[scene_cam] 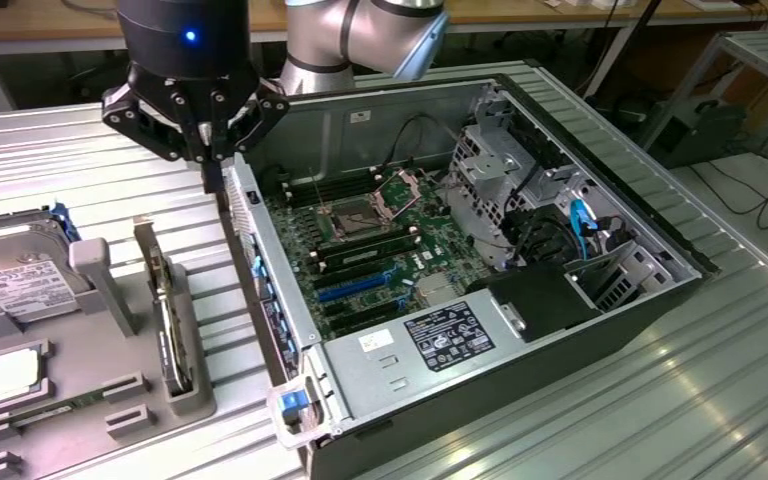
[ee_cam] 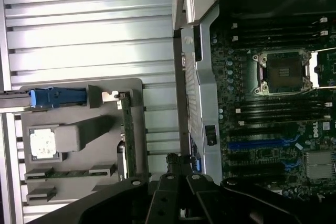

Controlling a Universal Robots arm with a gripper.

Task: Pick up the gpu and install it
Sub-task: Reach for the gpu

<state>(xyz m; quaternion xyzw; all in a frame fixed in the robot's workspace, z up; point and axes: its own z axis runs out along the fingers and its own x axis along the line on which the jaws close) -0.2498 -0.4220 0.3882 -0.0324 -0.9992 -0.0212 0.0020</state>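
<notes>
The gpu (scene_cam: 168, 312) stands on edge in a slot of the grey holder (scene_cam: 117, 400) beside the open computer case; in the wrist view the gpu (ee_cam: 126, 135) appears as a thin dark strip. My gripper (scene_cam: 211, 180) hangs above the gap between the holder and the case's rear wall, past the card's far end. Its fingers are shut together with nothing between them. In the wrist view the gripper (ee_cam: 176, 169) points down beside the case wall, apart from the card. The motherboard (scene_cam: 371, 250) lies exposed, with blue expansion slots (ee_cam: 262, 142).
A silver hard drive (scene_cam: 11, 275) with blue rails, a processor chip (scene_cam: 11, 372) and a memory stick (scene_cam: 37, 415) sit in the same holder. The case's rear panel (scene_cam: 271, 290) rises between holder and motherboard. Drive cage and cables (scene_cam: 544, 220) fill the case's right side.
</notes>
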